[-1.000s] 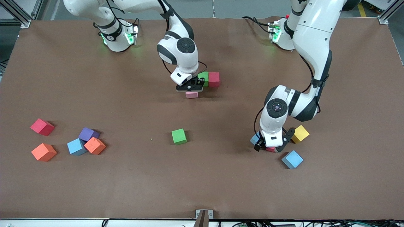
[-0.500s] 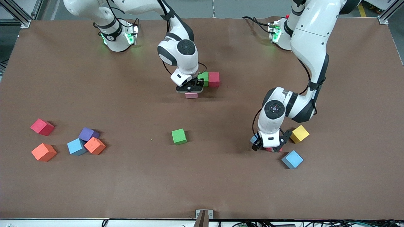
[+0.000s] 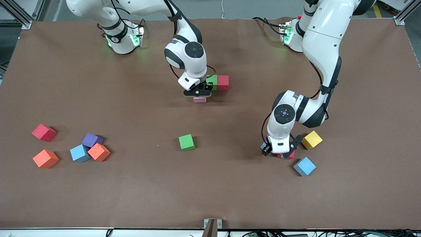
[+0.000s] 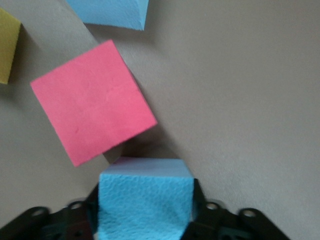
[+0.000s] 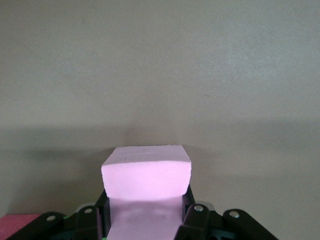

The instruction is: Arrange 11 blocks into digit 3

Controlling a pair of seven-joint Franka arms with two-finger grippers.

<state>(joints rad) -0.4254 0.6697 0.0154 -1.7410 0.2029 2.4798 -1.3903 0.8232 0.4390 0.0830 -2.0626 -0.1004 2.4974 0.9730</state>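
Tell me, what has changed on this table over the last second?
The left tool sank slightly onto a blue block beside a red block and is closing on it; a second ago it stood open around it. The right tool stayed shut on the pink block, near the green block. The loose blocks kept their places.

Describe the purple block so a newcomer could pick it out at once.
Start at the right arm's end of the table, where five blocks lie near the front camera. Three of them huddle together: a blue block, an orange block and, just farther from the camera, the purple block. It is the only purple cube anywhere on the table.
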